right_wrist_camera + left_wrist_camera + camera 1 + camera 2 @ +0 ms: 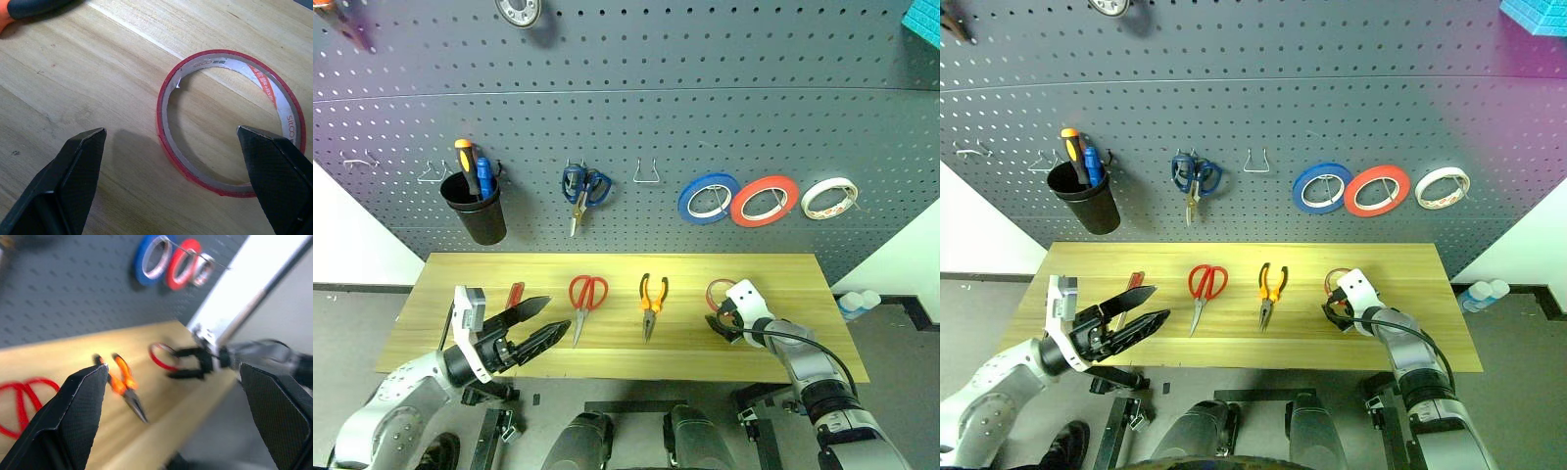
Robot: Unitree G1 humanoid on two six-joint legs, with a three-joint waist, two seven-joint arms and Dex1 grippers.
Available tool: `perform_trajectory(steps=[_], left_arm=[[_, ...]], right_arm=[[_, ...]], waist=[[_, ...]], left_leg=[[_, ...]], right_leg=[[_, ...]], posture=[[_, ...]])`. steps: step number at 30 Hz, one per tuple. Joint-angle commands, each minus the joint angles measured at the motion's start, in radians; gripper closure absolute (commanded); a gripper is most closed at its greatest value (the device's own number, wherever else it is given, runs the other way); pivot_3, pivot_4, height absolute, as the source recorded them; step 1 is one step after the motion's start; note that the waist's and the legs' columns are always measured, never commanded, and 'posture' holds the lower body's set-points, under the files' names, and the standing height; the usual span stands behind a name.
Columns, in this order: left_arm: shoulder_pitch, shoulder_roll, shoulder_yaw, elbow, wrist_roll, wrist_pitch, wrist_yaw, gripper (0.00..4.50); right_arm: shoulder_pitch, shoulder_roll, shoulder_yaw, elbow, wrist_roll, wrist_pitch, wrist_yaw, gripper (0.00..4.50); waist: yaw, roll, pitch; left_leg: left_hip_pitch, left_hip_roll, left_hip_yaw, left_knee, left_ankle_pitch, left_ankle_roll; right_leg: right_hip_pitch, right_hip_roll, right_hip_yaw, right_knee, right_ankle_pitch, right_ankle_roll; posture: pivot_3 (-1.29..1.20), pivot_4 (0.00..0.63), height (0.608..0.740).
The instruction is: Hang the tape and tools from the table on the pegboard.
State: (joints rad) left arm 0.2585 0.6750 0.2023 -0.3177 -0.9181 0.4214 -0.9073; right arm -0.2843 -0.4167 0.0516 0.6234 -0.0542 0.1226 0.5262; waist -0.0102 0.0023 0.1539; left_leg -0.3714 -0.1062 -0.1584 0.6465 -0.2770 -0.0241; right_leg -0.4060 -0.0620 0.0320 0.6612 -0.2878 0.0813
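Observation:
The red tape (pixel 215 61) lies flat on the table (pixel 783 274) near its right end. My right gripper (pixel 721 323) hovers open just at the tape's near side, the roll lying between and ahead of its fingers. The orange-and-black pliers (pixel 652 299), the red scissors (pixel 586 297) and the red utility knife lie in a row to the left. Over the table's front left, my left gripper (pixel 556 315) is open and empty beside the utility knife. The pegboard (pixel 636 98) rises behind the table.
On the pegboard hang a black cup (pixel 475 211) with orange and blue screwdrivers, blue scissors (pixel 584 186), and blue (pixel 708 198), red (pixel 765 200) and white (pixel 829 197) tape rolls. Bare hooks (pixel 646 174) sit between the scissors and the rolls.

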Motion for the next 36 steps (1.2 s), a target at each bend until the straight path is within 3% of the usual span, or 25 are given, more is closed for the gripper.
perform_trajectory(steps=[1, 9, 18, 36], left_arm=[[-0.024, 0.047, 0.032, -0.026, 0.004, 0.035, -0.044, 0.03], [-0.011, 0.095, -0.006, -0.046, 0.158, 0.003, -0.095, 0.03], [-0.034, 0.035, 0.004, -0.028, 0.262, -0.133, -0.113, 0.03], [-0.059, -0.018, -0.004, -0.117, 0.254, -0.077, -0.050, 0.03]], right_arm=[[-0.009, -0.003, -0.006, -0.011, 0.005, -0.017, -0.002, 0.00], [-0.020, 0.004, -0.006, -0.001, 0.005, -0.023, -0.007, 0.00], [-0.021, 0.001, 0.007, -0.005, -0.002, -0.031, 0.006, 0.00], [-0.030, -0.022, 0.063, -0.017, -0.037, 0.004, 0.082, 0.00]], waist=[[0.000, 0.000, 0.000], [-0.002, 0.000, 0.000], [0.001, 0.000, 0.000], [0.002, -0.003, 0.014]], left_leg=[[0.000, 0.000, 0.000, 0.000, 0.000, 0.000], [0.000, 0.000, 0.001, -0.001, 0.000, 0.000], [-0.001, 0.000, 0.001, -0.001, 0.000, 0.000], [-0.001, 0.000, 0.001, -0.001, 0.000, 0.000]], right_leg=[[0.000, 0.000, 0.000, 0.000, 0.000, 0.000], [-0.001, 0.000, 0.001, -0.001, 0.000, 0.000], [-0.001, 0.000, 0.001, -0.001, 0.001, -0.001], [-0.001, 0.000, 0.001, -0.001, 0.000, -0.001]], posture=[[0.03, 0.122, 0.740], [0.03, 0.121, 0.740], [0.03, 0.127, 0.740], [0.08, 0.180, 0.740]])
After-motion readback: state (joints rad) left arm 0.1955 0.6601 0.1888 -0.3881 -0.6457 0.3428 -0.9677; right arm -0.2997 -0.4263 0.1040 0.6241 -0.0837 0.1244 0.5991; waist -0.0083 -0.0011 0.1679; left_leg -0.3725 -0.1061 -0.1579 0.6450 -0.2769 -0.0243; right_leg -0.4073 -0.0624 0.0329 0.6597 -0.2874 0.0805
